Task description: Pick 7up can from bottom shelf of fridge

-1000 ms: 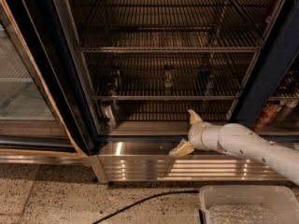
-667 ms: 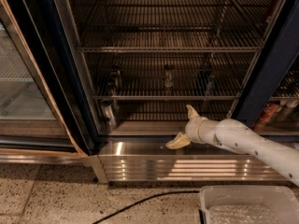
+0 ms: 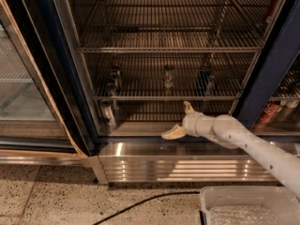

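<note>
The fridge [image 3: 56, 69] stands open with its wire racks showing. A small dull greenish-grey can with a silvery rim, the 7up can [image 3: 108, 114], stands alone at the left end of the bottom shelf [image 3: 150, 112]. My gripper [image 3: 179, 121] is open and empty. It hovers at the front edge of the bottom shelf, right of the can and well apart from it. One finger points up and the other points left.
Other cans stand on the rack above: dark ones [image 3: 115, 77] at left, a paler one [image 3: 168, 76] in the middle and dark ones [image 3: 206, 80] at right. The ribbed steel base panel [image 3: 187, 165] lies below. A white bin [image 3: 248, 207] and a black cable [image 3: 140, 203] are on the floor.
My gripper has moved a little to the left along the front of the bottom shelf, towards the can. The cans have not moved.
</note>
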`<move>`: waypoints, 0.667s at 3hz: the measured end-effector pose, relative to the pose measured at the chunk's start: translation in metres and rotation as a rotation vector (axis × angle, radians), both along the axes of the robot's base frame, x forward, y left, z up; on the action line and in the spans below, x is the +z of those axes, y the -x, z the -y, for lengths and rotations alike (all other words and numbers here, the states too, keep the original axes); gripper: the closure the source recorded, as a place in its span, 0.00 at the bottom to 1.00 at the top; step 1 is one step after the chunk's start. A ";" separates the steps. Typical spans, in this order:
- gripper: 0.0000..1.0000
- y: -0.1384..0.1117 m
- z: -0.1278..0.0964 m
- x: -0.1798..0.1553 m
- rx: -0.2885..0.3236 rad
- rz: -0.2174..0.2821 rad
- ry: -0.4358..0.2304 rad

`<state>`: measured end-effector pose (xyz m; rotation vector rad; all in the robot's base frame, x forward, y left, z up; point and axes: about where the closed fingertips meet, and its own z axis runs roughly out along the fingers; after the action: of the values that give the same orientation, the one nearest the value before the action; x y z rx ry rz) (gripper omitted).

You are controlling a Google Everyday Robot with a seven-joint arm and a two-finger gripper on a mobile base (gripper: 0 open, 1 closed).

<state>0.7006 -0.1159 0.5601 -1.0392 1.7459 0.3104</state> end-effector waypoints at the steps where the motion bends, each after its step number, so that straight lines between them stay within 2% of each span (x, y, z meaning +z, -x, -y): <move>1: 0.00 -0.034 0.000 0.006 -0.029 0.022 -0.066; 2: 0.00 -0.034 -0.001 0.006 -0.029 0.022 -0.066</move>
<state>0.7343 -0.1151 0.5664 -0.9660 1.7181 0.3355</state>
